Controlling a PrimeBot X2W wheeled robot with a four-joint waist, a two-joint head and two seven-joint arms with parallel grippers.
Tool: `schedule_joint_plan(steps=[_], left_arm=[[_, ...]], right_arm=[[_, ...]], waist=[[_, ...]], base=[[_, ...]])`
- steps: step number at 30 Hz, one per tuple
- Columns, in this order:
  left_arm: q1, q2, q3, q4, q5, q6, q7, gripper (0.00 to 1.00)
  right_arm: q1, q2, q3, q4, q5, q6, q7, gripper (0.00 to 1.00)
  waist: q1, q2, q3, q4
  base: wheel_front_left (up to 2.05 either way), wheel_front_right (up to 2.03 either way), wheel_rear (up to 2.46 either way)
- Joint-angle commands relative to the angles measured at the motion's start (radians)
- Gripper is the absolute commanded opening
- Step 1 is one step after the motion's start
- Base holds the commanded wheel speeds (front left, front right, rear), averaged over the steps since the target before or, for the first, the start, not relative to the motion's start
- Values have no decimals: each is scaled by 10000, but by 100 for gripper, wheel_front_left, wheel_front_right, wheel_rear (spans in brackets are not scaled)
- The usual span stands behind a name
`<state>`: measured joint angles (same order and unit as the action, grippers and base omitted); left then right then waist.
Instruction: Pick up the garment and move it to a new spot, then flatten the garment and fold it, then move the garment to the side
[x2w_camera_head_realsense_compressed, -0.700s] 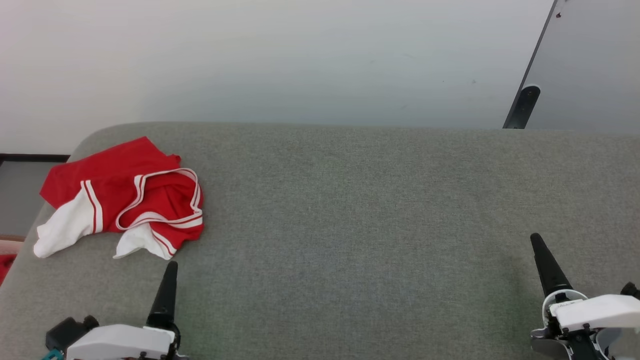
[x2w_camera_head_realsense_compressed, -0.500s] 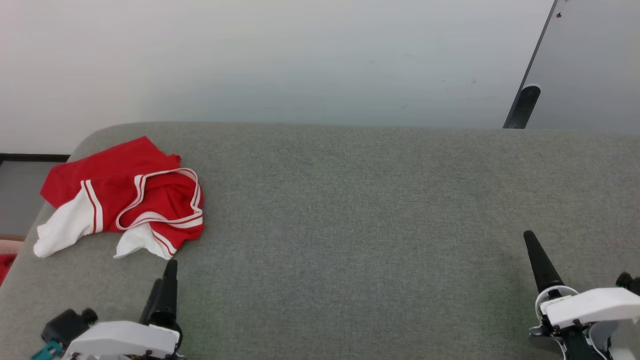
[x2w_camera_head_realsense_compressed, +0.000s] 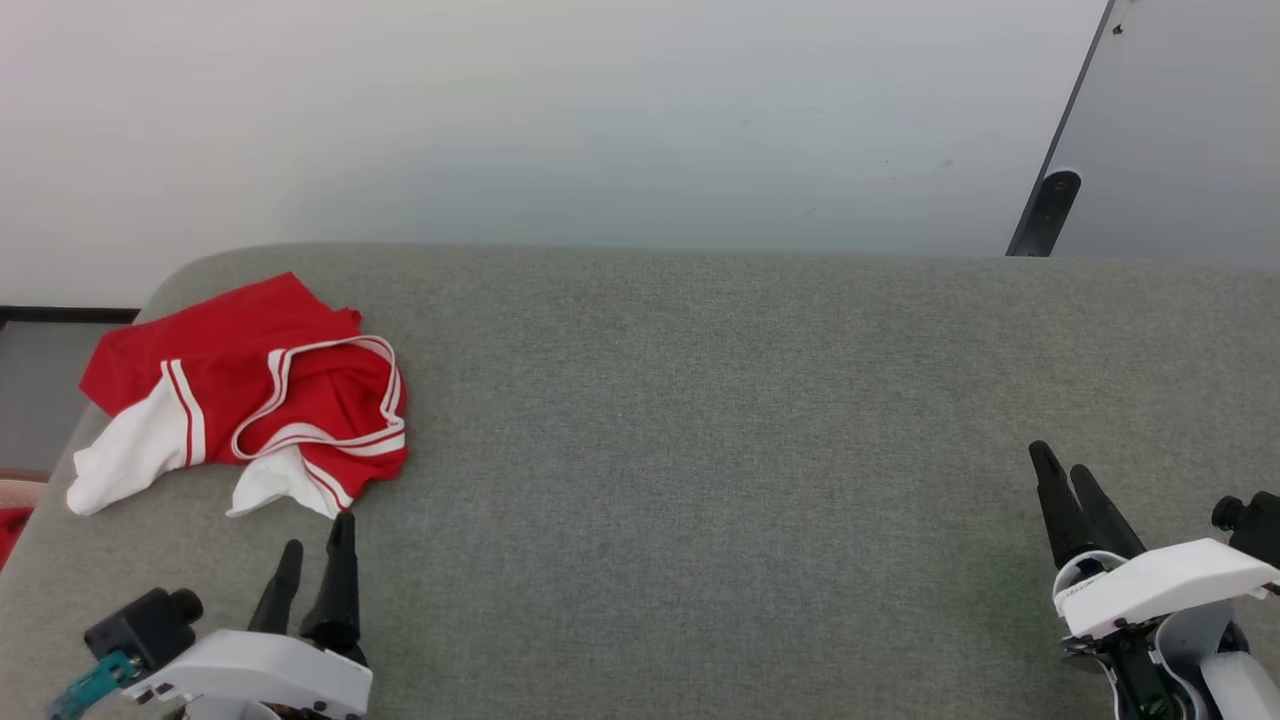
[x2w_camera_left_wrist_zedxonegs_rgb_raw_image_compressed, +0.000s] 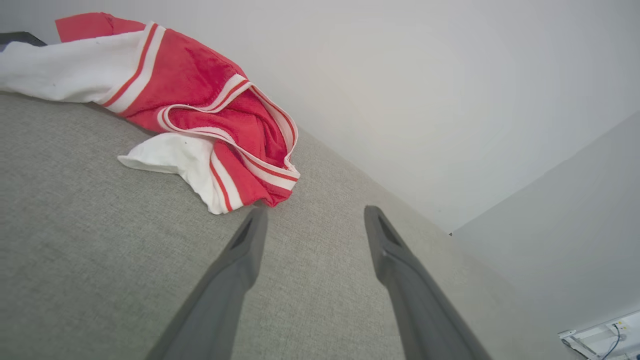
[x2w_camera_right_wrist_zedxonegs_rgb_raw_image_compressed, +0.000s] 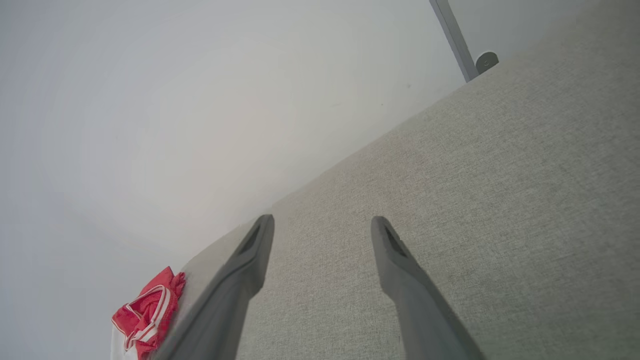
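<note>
Just beyond the left hand (x2w_camera_head_realsense_compressed: 318, 530), fingers (x2w_camera_head_realsense_compressed: 338, 585) spread, lies the crumpled garment (x2w_camera_head_realsense_compressed: 330, 405).

Bench (x2w_camera_head_realsense_compressed: 700, 400) was covered in grey woven fabric, with a rounded far-left corner and its far edge against a plain white wall (x2w_camera_head_realsense_compressed: 500, 120). A grey, dark-edged panel (x2w_camera_head_realsense_compressed: 1190, 130) slanted in at upper right, with a dark oval fitting (x2w_camera_head_realsense_compressed: 1047, 210) at its foot. Off the bench's left end: a dark frame strip (x2w_camera_head_realsense_compressed: 60, 316), a grey surface below it, a red cloth scrap (x2w_camera_head_realsense_compressed: 8, 535) lower down. Light was soft and even.
</note>
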<state>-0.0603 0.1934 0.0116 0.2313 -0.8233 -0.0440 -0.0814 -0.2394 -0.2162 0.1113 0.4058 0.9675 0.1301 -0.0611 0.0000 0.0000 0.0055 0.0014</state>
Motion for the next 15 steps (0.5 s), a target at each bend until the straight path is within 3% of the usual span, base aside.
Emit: schedule_joint_plan(steps=[1,15], left_arm=[[-127,118,-33,-137,359,37,-108,100],[-253,206,-43,-192,1857,31,-522,100]], right_arm=[[-294,-120,82,-28,-348,4,-79,100],[-538,-237,-25,55,-2031,6,-438,100]], waist=[[0,0,5,3],[0,0,98,-6]], base=[[0,0,0],[0,0,0]])
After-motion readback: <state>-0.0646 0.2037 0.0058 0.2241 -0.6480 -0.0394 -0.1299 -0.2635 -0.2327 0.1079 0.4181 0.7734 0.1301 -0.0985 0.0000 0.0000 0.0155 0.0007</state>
